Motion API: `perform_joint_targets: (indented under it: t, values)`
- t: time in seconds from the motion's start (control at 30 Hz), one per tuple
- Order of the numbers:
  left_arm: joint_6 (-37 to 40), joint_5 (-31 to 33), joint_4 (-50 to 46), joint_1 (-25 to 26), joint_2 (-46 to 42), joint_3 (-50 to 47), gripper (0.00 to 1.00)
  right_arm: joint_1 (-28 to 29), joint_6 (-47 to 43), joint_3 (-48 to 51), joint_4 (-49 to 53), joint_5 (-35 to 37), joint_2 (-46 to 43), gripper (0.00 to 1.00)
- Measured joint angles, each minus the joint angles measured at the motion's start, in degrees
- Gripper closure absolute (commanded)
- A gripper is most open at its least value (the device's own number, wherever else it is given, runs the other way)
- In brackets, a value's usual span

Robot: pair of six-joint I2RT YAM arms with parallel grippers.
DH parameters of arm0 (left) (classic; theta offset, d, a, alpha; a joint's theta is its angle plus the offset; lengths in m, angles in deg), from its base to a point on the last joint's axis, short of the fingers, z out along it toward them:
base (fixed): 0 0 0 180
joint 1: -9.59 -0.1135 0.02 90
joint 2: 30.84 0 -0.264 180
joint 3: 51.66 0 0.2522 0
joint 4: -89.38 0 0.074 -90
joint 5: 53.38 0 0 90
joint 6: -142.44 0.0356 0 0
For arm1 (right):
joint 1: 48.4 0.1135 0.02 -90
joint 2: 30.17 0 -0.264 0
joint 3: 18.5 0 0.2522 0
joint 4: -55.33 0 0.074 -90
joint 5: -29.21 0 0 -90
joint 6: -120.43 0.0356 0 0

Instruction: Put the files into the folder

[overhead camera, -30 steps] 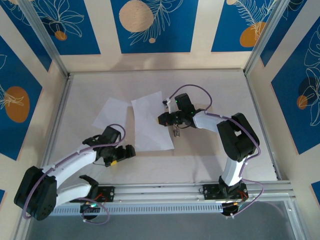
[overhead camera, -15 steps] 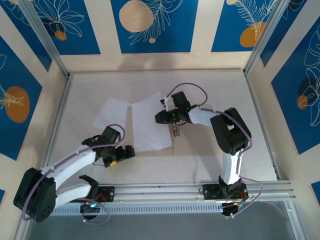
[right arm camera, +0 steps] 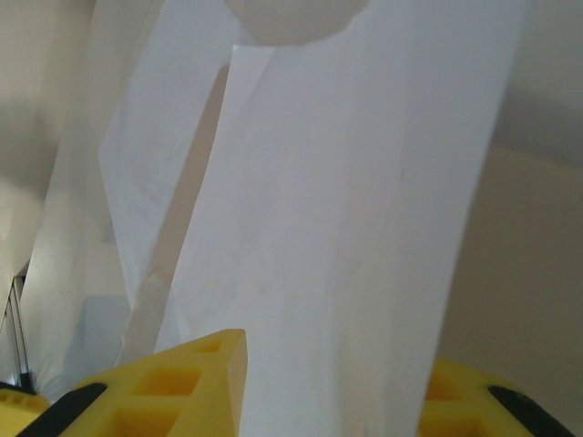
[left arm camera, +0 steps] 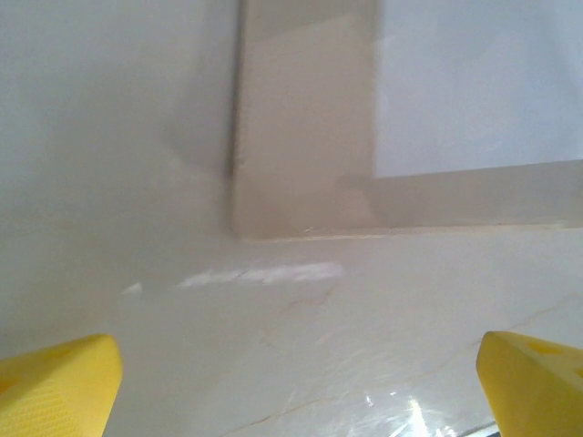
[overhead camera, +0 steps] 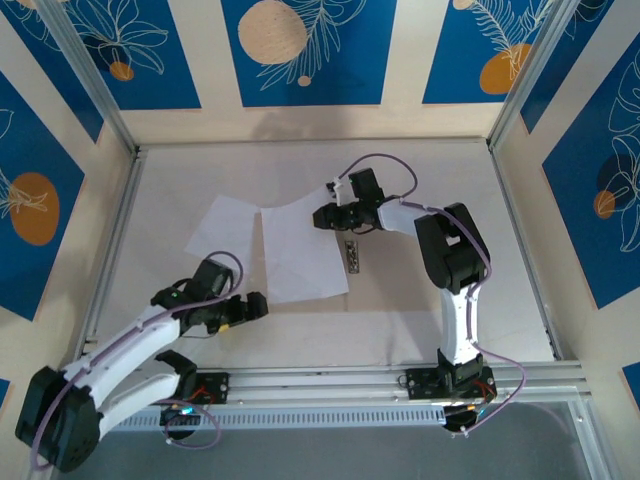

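2 files point(overhead camera: 300, 250) on table point(overhead camera: 450, 300), 1 clip point(overhead camera: 352, 256).

My arms point(overhead camera: 130, 345) are white with black joints and trail purple cables point(overhead camera: 384, 157). My left fingers point(left arm camera: 56, 381) and right fingers point(right arm camera: 182, 387) are bright yellow. The two sheets point(overhead camera: 300, 250) are plain white on a cream table point(overhead camera: 390, 310), and the walls point(overhead camera: 300, 50) carry deep blue panels with white line-drawn leaves and peach and orange discs, set between cream stripes.
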Motion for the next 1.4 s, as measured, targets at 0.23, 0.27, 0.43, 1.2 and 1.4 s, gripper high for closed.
perform_joint_targets:
  t: [0.23,0.27,0.43,1.2,1.4]
  values:
    - [5.1,1.9,11.8,0.0,-4.0,-1.6,0.00,0.0,-1.8,-7.3,1.6,-0.3,3.0,0.79]
    - [5.6,2.3,13.5,-0.1,-3.5,-2.0,0.00,0.0,-2.1,-7.6,1.9,-0.3,3.1,0.82]
    - [6.2,3.9,18.4,-0.2,-2.5,-3.9,0.00,0.1,-4.0,-7.9,3.5,0.5,3.0,0.92]
    - [4.6,7.1,22.4,-0.6,-9.7,-10.2,0.00,0.5,-2.2,2.3,-4.3,7.8,-0.8,0.99]
    - [4.2,7.1,23.2,-1.0,-8.7,-10.2,0.00,-0.7,-1.0,2.4,-6.3,8.2,-1.4,0.99]
